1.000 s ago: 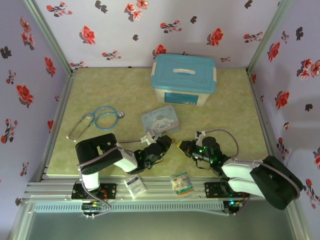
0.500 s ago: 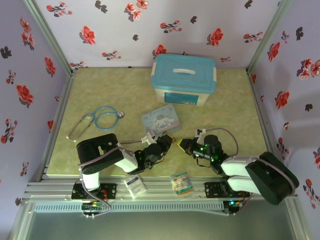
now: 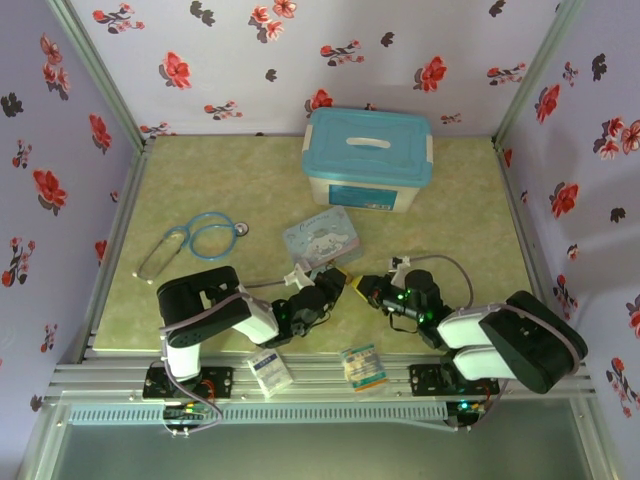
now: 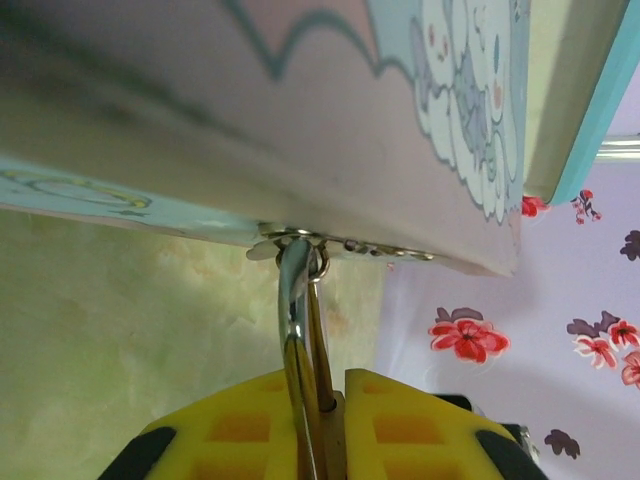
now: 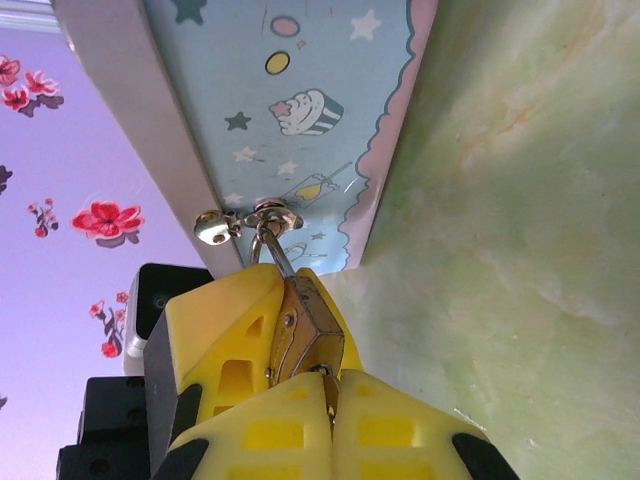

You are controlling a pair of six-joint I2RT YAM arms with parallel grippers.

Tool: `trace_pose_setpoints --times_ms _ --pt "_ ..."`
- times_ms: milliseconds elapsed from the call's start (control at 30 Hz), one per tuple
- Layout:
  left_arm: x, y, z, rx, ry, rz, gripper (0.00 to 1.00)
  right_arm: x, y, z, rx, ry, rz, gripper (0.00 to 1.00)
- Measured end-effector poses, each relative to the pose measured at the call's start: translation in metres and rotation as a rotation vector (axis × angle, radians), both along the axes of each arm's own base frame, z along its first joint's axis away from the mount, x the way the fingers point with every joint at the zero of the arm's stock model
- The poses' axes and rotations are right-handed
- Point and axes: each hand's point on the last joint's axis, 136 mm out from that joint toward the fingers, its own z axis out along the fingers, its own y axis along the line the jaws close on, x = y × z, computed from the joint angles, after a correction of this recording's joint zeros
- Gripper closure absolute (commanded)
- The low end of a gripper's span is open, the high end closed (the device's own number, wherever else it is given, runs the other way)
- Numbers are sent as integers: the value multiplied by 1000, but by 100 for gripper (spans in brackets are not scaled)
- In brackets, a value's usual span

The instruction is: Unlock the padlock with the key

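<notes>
Beside the tin (image 3: 322, 240), padlock (image 5: 305, 335), shackle toward it, clamped in left tool (image 4: 320, 388); right tool (image 5: 332, 388) clenched.

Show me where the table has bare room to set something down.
Bare mat: the far-left corner between the stethoscope and the storage box, and the right strip between that box and the right wall. Crowded: near centre, where the left gripper and right gripper meet by the cartoon tin.

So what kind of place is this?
Probably a robot practice booth: flowery paper walls box in a green table, and the left arm and right arm are bolted to a metal rail at its edge.
</notes>
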Motion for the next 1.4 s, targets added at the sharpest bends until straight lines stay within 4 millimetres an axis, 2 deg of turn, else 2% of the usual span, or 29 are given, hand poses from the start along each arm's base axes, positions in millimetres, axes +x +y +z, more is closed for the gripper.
trace_pose_setpoints --times_ms 133,200,300,433,500,633,767,967,1167,1400 --pt "1 1 0 1 -2 8 100 2 0 1 -16 -23 -20 100" --pt "1 1 0 0 -2 9 94 1 0 1 -23 -31 -23 100" --pt "1 1 0 0 -2 6 91 0 -1 1 -57 -60 -24 100" --pt "-1 -1 0 -3 -1 -4 89 -3 -3 1 -97 -88 -24 100" --pt "-1 -2 1 -7 -4 -6 85 -3 -3 2 -109 -93 -25 100" --pt "-1 -2 0 3 -12 -12 84 -4 -3 0 -122 -97 -23 100" --pt "-1 -2 -2 21 -18 -17 93 -4 -3 -3 -133 -95 -28 100" --pt "1 0 -2 22 -19 -9 98 -1 0 -3 -55 -18 -71 100" --pt "4 2 -3 31 -23 0 100 2 3 -6 81 95 -129 100" --pt "5 3 -3 34 -22 1 99 2 3 -5 68 74 -122 100"
